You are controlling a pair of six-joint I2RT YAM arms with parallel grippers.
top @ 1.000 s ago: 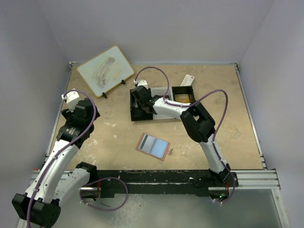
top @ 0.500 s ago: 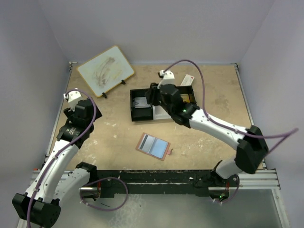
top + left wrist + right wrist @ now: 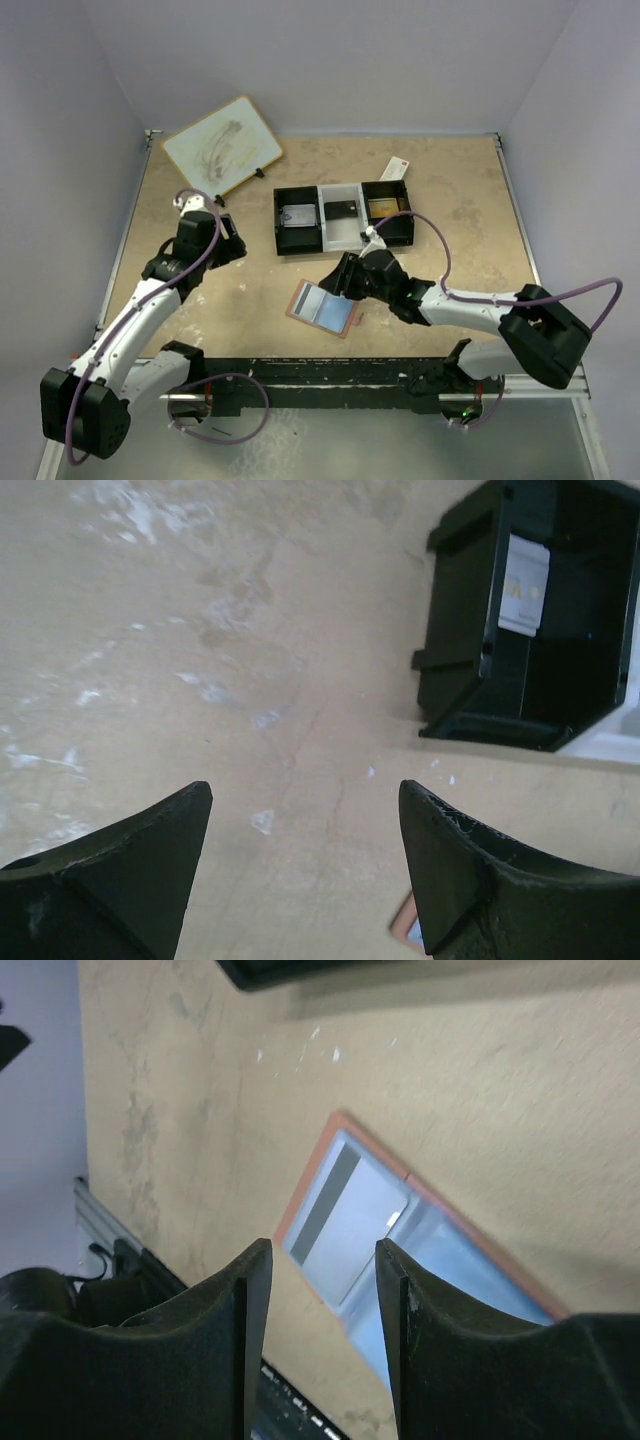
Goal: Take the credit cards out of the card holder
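Above the open card holder [image 3: 322, 308], the right gripper [image 3: 320, 1252] is held parted and empty, and the left gripper [image 3: 305, 792] likewise over bare table to the left of it.

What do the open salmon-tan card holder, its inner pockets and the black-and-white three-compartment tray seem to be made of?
Open salmon-tan card holder: probably leather or imitation; matt border.
Inner pockets: clear plastic film; glossy bluish sheen, grey striped card showing through.
Black-and-white three-compartment tray: likely rigid moulded plastic; smooth, straight thin walls.
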